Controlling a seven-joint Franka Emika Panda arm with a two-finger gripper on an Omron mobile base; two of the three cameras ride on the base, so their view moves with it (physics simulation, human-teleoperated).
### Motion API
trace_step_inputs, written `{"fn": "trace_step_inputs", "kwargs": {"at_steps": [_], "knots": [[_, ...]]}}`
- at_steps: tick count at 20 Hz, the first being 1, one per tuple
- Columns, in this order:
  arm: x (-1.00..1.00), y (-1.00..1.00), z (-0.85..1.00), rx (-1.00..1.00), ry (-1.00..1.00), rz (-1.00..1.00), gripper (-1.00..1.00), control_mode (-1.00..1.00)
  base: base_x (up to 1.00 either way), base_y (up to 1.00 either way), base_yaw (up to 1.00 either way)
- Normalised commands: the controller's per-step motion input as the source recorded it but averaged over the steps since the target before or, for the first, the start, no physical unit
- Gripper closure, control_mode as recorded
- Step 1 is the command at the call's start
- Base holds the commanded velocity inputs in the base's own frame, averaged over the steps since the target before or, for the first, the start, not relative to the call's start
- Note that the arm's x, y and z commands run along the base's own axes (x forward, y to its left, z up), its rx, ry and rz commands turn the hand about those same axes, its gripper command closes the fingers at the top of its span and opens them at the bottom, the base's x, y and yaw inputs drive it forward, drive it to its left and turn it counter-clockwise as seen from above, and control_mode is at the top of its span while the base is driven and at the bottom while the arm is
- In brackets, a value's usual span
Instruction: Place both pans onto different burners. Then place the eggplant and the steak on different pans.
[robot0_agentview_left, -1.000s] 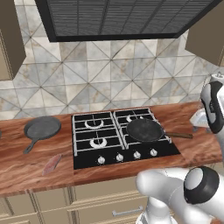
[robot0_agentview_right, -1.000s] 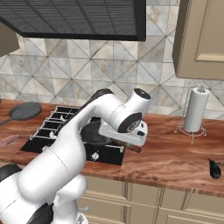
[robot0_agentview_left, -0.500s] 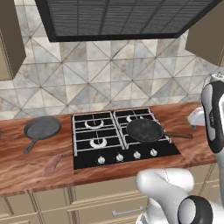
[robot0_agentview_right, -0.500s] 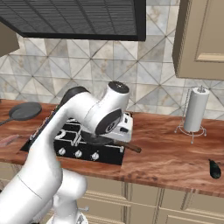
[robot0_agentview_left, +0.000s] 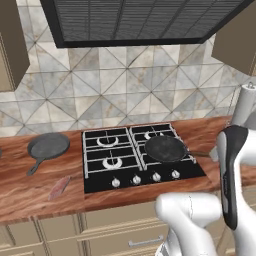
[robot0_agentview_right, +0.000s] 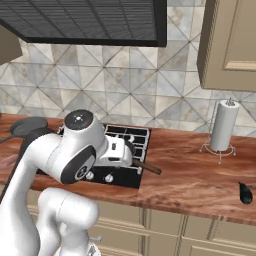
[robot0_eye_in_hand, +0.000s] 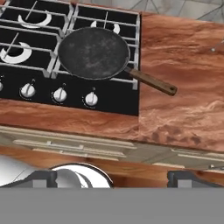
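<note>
The darker pan (robot0_eye_in_hand: 94, 52) sits on the front right burner of the black cooktop (robot0_agentview_left: 95, 182), its long brown handle (robot0_eye_in_hand: 153, 82) reaching out over the wooden counter. My gripper (robot0_eye_in_hand: 114, 178) hangs open and empty, back from the counter's front edge and well short of that pan. The grey pan (robot0_agentview_left: 48, 146) lies on the counter left of the cooktop, also seen from the right base (robot0_agentview_right: 27, 126). The steak (robot0_agentview_left: 59, 187) lies in front of it near the counter edge. Far right on the counter lies the eggplant (robot0_agentview_right: 245, 192). The other burners (robot0_agentview_left: 112, 162) are bare.
A paper towel roll (robot0_agentview_right: 222, 125) stands on its holder at the back right of the counter. A row of silver knobs (robot0_eye_in_hand: 60, 93) lines the cooktop's front. A range hood (robot0_agentview_left: 140, 20) hangs above; drawers (robot0_agentview_left: 145, 242) run under the counter.
My arm has folded back and lower toward the base, drawing the hand away from the dark pan. Both pans, the steak and the eggplant have stayed put.
</note>
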Motion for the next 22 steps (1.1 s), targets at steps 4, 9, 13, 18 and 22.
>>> {"fn": "trace_step_inputs", "kwargs": {"at_steps": [4, 9, 13, 18, 22], "knots": [[0.00, 0.00, 0.00, 0.00, 0.00, 0.00, -1.00, 1.00, -0.42, 0.01, 0.00], [0.00, 0.00, 0.00, 0.00, 0.00, 0.00, -1.00, 1.00, -0.65, -0.16, -0.04], [0.00, 0.00, 0.00, 0.00, 0.00, 0.00, -1.00, 1.00, -0.51, -0.41, 0.00], [0.00, 0.00, 0.00, 0.00, 0.00, 0.00, -1.00, 1.00, -0.20, -0.64, 0.00], [0.00, 0.00, 0.00, 0.00, 0.00, 0.00, -1.00, 1.00, -0.01, -0.73, 0.00]]}}
